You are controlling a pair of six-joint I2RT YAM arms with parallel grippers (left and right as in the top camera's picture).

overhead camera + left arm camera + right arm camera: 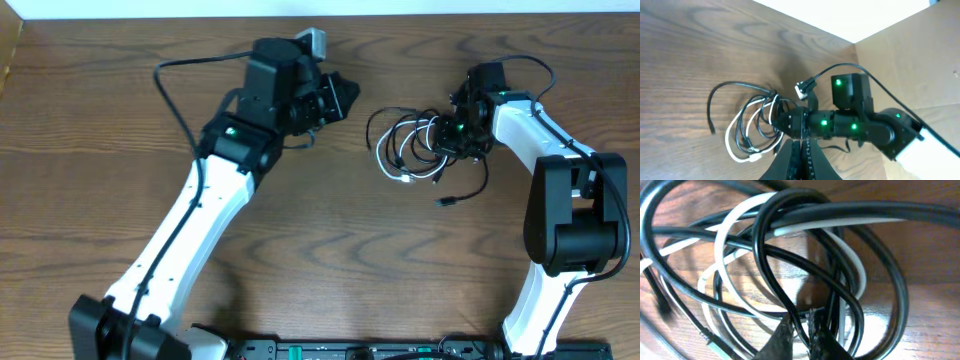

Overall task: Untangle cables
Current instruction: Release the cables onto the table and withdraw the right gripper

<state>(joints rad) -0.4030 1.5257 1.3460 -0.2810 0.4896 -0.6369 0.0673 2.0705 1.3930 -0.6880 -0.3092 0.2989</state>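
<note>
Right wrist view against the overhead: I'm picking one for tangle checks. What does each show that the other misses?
Only the right wrist: where thin black cord crosses thin white cord, and a black strand between the right hand's fingertips. Only the overhead: the left hand apart from the bundle, and a loose black plug end on the brown wooden table. Both: the two cords tangled, right hand at them.
</note>
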